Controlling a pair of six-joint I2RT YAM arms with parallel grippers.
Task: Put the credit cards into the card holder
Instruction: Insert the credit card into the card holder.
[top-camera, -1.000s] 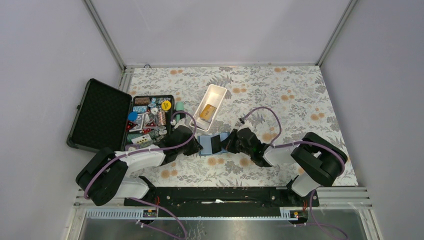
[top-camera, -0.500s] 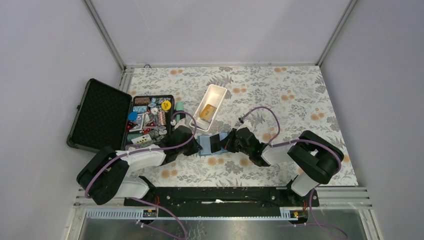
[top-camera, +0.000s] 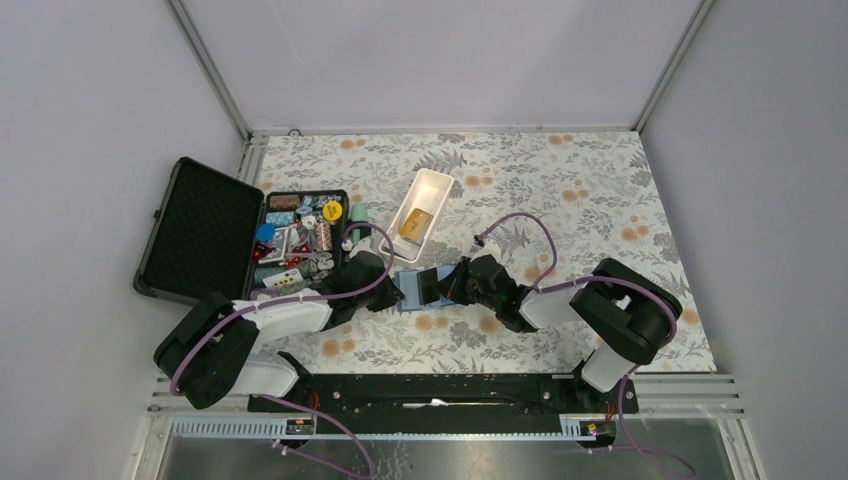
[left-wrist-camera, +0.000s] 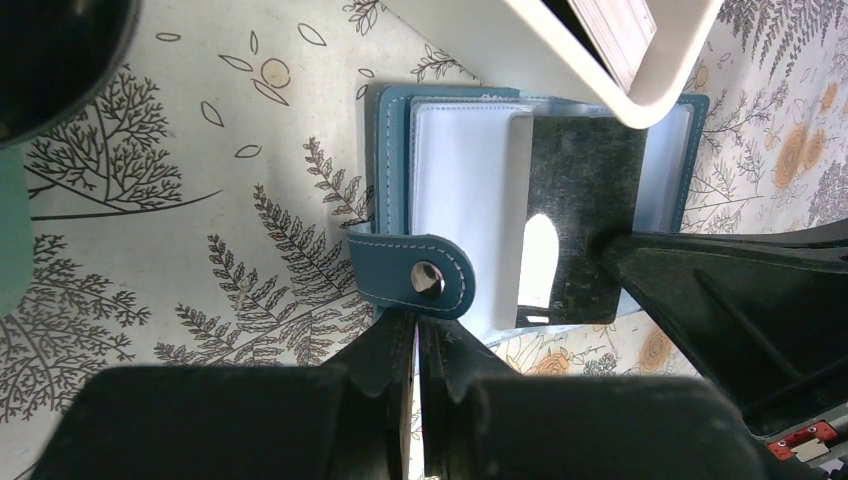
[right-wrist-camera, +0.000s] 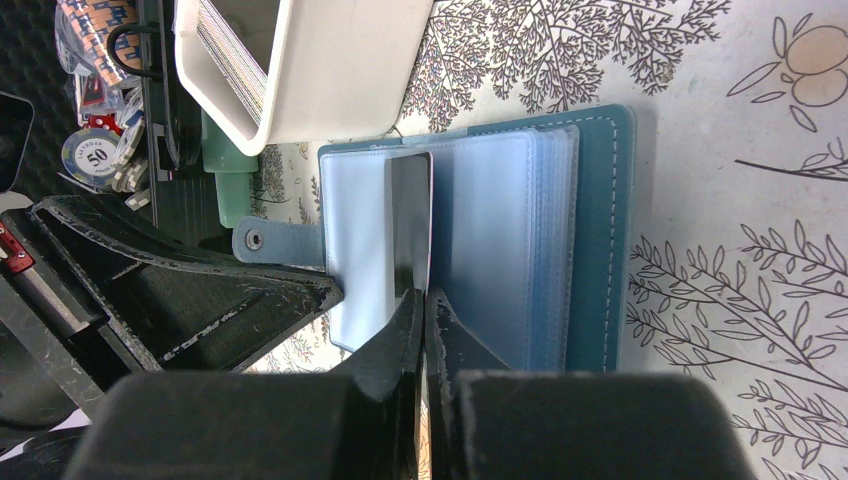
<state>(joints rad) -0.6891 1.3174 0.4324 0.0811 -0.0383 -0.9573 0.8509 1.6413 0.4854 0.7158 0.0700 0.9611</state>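
Since a second ago the right arm has crept a little toward the left one, carrying the right gripper (top-camera: 455, 285) and its card further over the open wallet; the left arm has hardly moved.

The right gripper (right-wrist-camera: 425, 300) has its fingers pressed together on the near edge of the dark card (right-wrist-camera: 410, 220), which stands out straight ahead of the fingertips. That dark card (left-wrist-camera: 585, 200) lies over the clear inner pages of the card holder (left-wrist-camera: 460, 200), its far end reaching a pocket opening. Whether it has entered the pocket is hard to judge.

The card holder (right-wrist-camera: 600, 230) lies spread open on the table (top-camera: 560, 180), directly under and ahead of the right gripper, between the two grippers (top-camera: 410, 295).

The left gripper (left-wrist-camera: 417, 335) is squeezed shut, and it appears to be pinching the edge of the snap tab (left-wrist-camera: 415, 275), which sits just ahead of its fingertips.

Beyond both grippers sits the white tray (top-camera: 428, 173), its near end just past the wallet, with the golden card (top-camera: 415, 225) lying inside it. Off to the left gripper's left is the black case (top-camera: 200, 230), holding coloured trinkets (top-camera: 300, 240).
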